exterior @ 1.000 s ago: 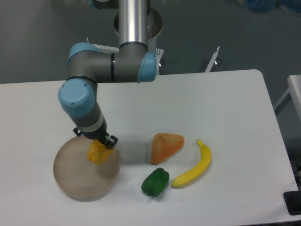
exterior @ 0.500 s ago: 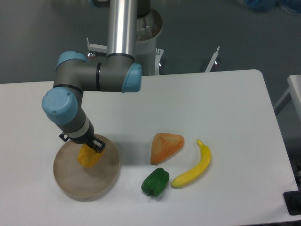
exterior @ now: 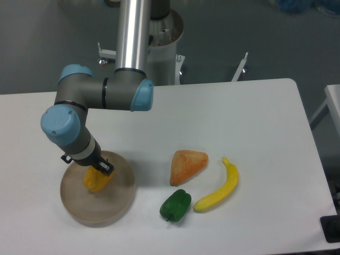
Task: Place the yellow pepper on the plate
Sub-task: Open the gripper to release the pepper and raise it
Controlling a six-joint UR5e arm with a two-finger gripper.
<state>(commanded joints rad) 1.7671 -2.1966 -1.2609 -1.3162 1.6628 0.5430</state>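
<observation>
Yellow pepper [exterior: 95, 180] now nearer plate [exterior: 114, 210] centre than before; gripper [exterior: 97, 172] clamped on it, shifted left.

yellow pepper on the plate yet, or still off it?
Over the plate, inside its rim; the pincer grips the yellow pepper. Cannot tell whether it touches the surface.

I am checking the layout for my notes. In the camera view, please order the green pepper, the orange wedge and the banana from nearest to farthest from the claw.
The claw is over the plate, at the left.
1. Orange wedge, to its right.
2. Green pepper, right and toward the front edge; close to the wedge's distance.
3. Banana, farthest right.
</observation>
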